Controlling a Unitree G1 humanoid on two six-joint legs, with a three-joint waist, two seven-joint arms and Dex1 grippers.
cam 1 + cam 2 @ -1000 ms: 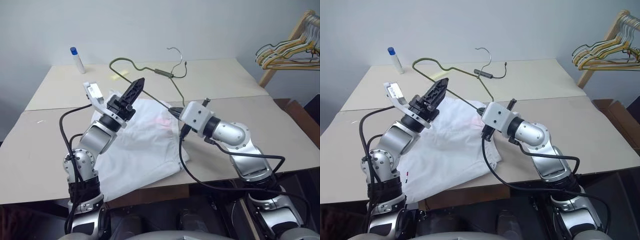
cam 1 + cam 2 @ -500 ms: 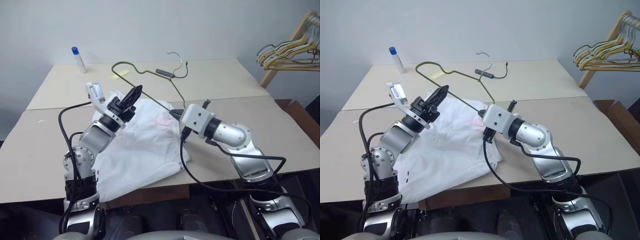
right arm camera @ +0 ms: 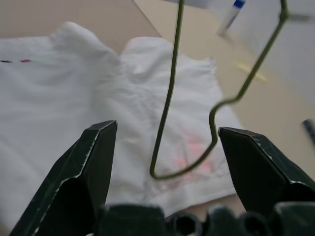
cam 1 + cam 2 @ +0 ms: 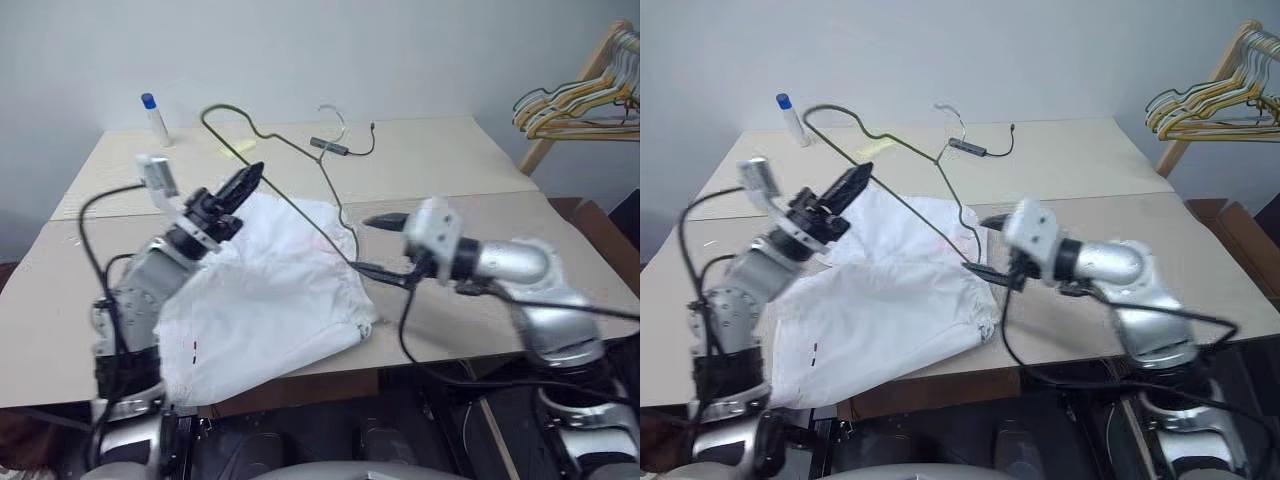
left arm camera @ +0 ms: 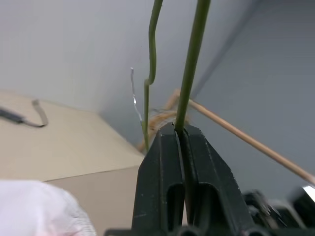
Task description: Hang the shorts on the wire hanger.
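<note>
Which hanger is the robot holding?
The thin olive-grey wire hanger, pinched in the shut left gripper above the white shorts. The yellow and pale hangers hang untouched on the wooden rack.

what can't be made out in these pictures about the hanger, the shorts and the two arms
- Thin grey-olive wire hanger: its silvery hook is smeared by motion in the eye views.
- White cloth shorts: the near hem runs behind the left arm in the left eye view.
- Left gripper: how much wire sits inside the shut jaws is hidden by its own fingers.
- Right gripper: blurred in the eye views.

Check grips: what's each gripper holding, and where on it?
Left gripper is shut on the wire hanger, pinching its straight wire. Right gripper is open, holding nothing.
</note>
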